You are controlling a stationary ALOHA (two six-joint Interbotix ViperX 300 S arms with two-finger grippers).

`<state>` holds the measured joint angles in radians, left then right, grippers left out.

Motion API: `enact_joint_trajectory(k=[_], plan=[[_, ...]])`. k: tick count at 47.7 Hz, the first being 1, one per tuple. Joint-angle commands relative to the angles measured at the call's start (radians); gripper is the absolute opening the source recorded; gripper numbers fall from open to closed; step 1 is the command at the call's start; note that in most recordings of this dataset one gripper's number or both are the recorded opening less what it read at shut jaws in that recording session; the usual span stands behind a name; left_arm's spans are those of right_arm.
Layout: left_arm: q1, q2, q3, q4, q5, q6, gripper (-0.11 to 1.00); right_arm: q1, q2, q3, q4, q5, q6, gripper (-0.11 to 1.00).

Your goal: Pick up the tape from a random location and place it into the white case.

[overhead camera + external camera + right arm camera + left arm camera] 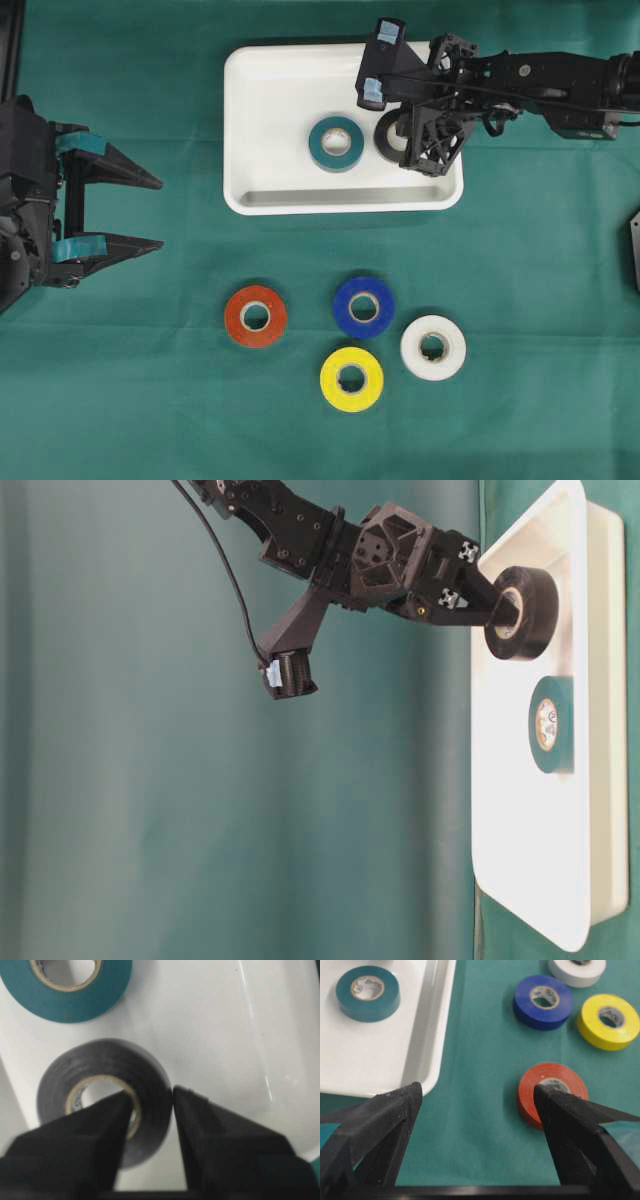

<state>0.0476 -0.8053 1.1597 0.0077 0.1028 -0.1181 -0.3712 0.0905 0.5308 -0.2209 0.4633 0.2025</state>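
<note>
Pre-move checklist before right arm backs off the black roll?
1. Black tape roll over the white case: ok.
2. Roll resting flat on the case floor: not ok; the table-level view shows it lifted off the floor on one finger.
3. Right gripper let go: cannot tell; one finger in the core, one outside the wall, gap looks small.
4. Teal tape roll apart from the black one: ok.
5. Left gripper open, away from the case: ok.
</note>
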Motion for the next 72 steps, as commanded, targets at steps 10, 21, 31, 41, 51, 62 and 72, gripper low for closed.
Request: enact_joint_trajectory(k=[10, 21, 31, 41, 51, 62, 72], plan=[[0.0, 0.003, -0.012, -0.002, -0.009, -0.002, 0.99, -0.003, -0.021, -0.012, -0.021, 0.006, 0.005, 0.92], [0.0, 0.003, -0.012, -0.002, -0.008, -0.002, 0.99, -0.003, -0.037, -0.017, -0.029, 0.015, 0.003, 0.91], [0.0, 0.003, -0.014, -0.002, -0.009, -0.002, 0.99, -0.005, -0.112, -0.051, -0.048, 0.084, -0.003, 0.91], [0.002, 0.003, -0.014, 0.0, -0.008, 0.0, 0.99, -0.005, -0.216, -0.098, -0.075, 0.169, -0.006, 0.91], [0.008, 0.002, -0.012, 0.0, -0.006, -0.002, 0.99, -0.003, -0.29, -0.118, -0.087, 0.204, -0.006, 0.91], [0.037, 0.003, -0.011, -0.002, 0.002, 0.0, 0.99, -0.005, -0.296, -0.115, -0.087, 0.202, -0.005, 0.9], [0.081, 0.003, -0.011, -0.002, 0.008, 0.003, 0.99, 0.032, -0.298, -0.112, -0.071, 0.187, 0.006, 0.9]])
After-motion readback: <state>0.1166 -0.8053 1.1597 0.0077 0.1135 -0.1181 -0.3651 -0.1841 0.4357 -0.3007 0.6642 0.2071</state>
